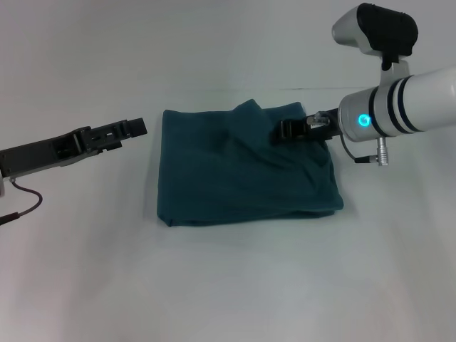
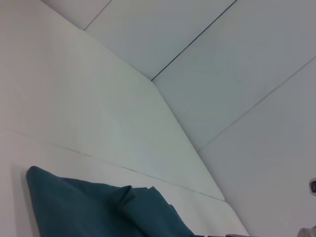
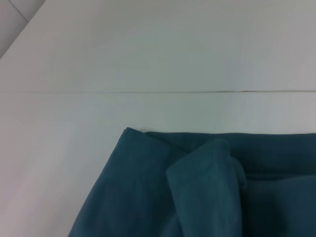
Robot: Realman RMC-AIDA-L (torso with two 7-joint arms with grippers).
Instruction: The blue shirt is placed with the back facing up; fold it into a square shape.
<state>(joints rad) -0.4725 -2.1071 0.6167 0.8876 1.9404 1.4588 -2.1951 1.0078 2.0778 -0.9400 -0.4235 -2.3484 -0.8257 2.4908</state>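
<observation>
The blue shirt (image 1: 242,167) lies folded to a rough square at mid table (image 1: 214,285), plain side up, w/ its near edge fairly straight and layers showing at the near right corner. Left gripper (image 1: 135,128) hovers just off the shirt's far left corner, not touching cloth; jaws look open and empty, tho the angle is poor. Right gripper (image 1: 292,130) sits over the shirt's far right part, at a raised fold of fabric; can't tell if its jaws pinch the cloth or stand open. Right wrist view shows that fold (image 3: 212,187) rolled up above the flat layer. Beyond the shirt's far edge, a thin table seam (image 3: 148,92) runs across.
</observation>
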